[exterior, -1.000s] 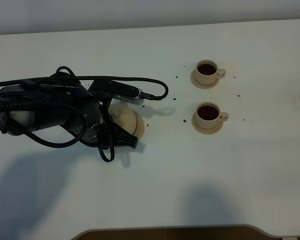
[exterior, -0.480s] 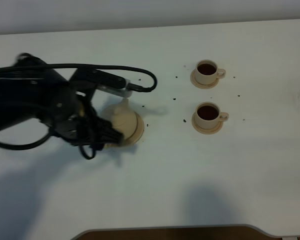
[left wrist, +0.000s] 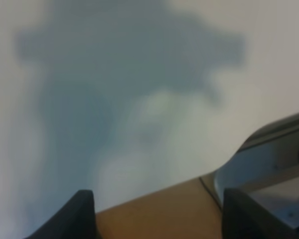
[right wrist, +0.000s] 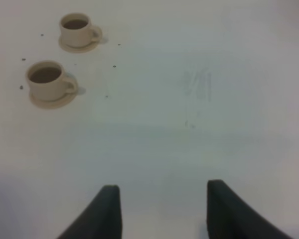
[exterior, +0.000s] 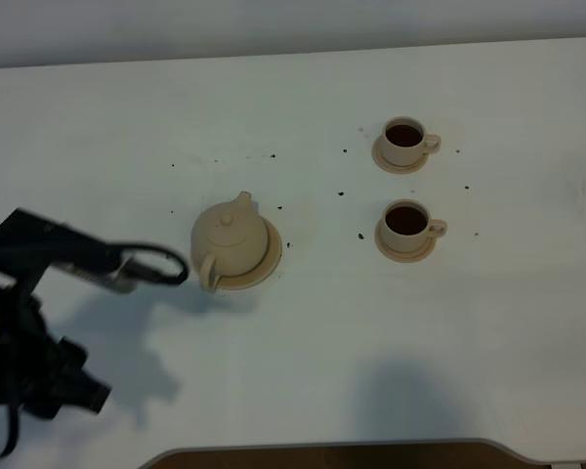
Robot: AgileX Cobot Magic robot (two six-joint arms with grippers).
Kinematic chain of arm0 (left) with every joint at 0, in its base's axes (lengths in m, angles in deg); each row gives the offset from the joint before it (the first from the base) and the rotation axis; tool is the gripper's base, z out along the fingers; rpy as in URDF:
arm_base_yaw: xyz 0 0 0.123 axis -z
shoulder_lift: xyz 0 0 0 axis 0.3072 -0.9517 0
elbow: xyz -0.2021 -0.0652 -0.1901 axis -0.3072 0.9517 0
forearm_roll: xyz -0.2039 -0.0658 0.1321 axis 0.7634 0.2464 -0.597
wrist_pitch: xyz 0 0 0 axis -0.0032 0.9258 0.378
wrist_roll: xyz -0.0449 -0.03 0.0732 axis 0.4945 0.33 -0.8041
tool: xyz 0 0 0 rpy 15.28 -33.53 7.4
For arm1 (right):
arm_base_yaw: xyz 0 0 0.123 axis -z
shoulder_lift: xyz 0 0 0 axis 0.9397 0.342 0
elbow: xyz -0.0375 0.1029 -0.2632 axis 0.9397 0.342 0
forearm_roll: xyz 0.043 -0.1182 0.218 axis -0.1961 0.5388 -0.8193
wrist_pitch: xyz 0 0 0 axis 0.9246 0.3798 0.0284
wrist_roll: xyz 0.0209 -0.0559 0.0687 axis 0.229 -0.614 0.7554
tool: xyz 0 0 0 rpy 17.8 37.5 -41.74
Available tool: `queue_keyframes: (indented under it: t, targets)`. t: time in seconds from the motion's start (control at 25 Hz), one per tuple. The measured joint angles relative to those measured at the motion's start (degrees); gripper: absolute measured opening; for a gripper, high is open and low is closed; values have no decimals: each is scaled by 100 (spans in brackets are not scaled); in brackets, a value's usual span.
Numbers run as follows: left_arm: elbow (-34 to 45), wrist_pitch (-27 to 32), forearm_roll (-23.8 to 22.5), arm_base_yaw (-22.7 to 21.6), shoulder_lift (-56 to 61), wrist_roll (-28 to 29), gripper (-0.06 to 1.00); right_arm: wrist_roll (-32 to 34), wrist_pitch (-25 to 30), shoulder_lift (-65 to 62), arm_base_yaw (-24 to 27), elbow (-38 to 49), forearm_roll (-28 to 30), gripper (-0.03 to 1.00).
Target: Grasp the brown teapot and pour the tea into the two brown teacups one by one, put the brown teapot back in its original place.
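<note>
teapot: the brown teapot (exterior: 228, 240) sits upright on the big flat saucer (exterior: 270, 256), lid and knob on top, nothing touching it.

teapot direction: seen from the high camera, the spout points toward the far edge of the table and a touch right; the loop handle sticks out the opposite way, toward the near edge and slightly left. So the spout-to-handle line runs roughly far-to-near with a small slant, not aimed at the cups.

cups: the two brown teacups are well off to the spout's right. The far cup (exterior: 404, 140) and the near cup (exterior: 406, 221) each stand on a small saucer, both hold dark liquid, and both handles point away from the teapot.

crumbs: little dark specks (exterior: 341, 192) are scattered over the table (exterior: 303, 342) between the teapot and the cups, plus a few on the far side of the teapot.

left gripper: the left gripper (left wrist: 159, 211) is well clear of the teapot, down past its handle side by the table's near corner. Its jaws are spread wide with nothing between them, just blurry table and shadow in its own camera.

right gripper: the right gripper (right wrist: 162, 209) has its two dark fingers apart, empty, over bare table. It looks across at the cups and is nowhere near the teapot.
</note>
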Motion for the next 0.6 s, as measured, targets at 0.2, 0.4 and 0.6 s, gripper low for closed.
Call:
queue_keyframes:
  t: [0.2,0.4,0.6]
  targets:
    - [637,-143,-8,0,950,-132,54,0,0,0,0,0,0,42]
    - [972,-156,-13,0,1695,-132,54,0,0,0,0,0,0,42]
    - [1062,-82,-17,-138,2546,-201,54,0,0,0,0,0,0,42]
